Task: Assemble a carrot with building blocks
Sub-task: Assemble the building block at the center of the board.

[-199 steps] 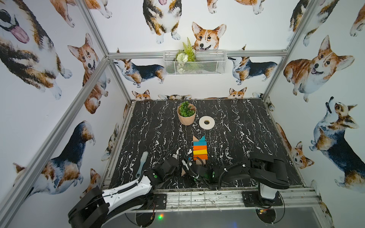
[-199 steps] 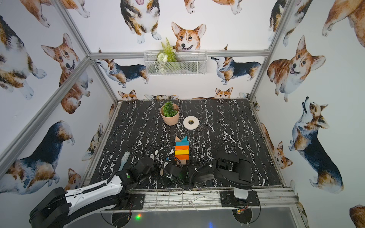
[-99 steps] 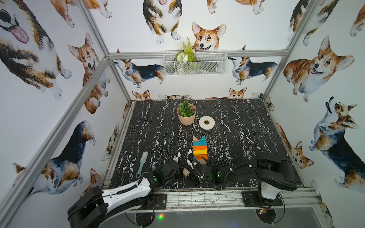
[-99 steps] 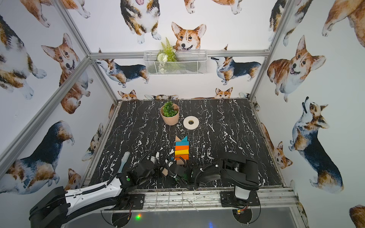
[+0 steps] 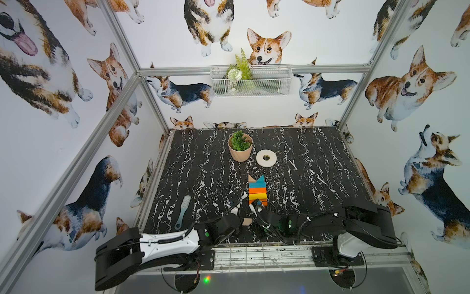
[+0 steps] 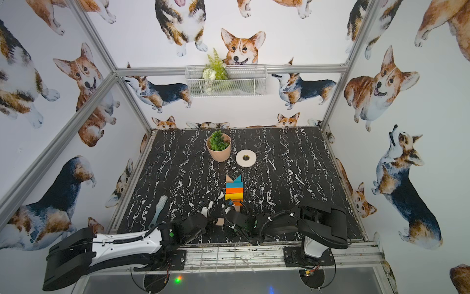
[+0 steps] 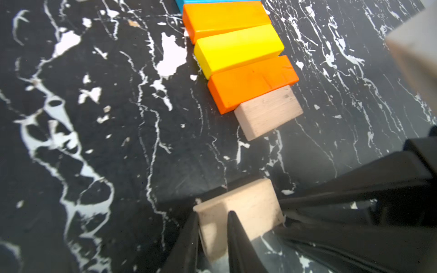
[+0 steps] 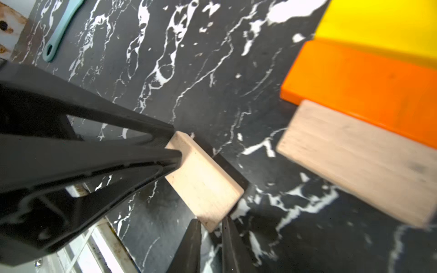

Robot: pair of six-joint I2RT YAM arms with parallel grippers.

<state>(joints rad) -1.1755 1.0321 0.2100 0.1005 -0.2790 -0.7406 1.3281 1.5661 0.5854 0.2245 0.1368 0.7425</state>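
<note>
I had both claws clamped on the last short plain-wood block (image 7: 250,201): left claw (image 7: 212,212) on one end, right claw (image 8: 211,221) on the other, I judged to pass it across for a squarer placing. It was just short of the flat carrot column of coloured wooden bars (image 5: 257,189) on the black marbled surface (image 5: 203,165), its tip piece missing.

Black marbled table (image 5: 203,165), potted plant (image 5: 240,146), white tape roll (image 5: 266,158), block carrot (image 5: 257,191) lying flat, pale blue brush (image 5: 183,211)
</note>
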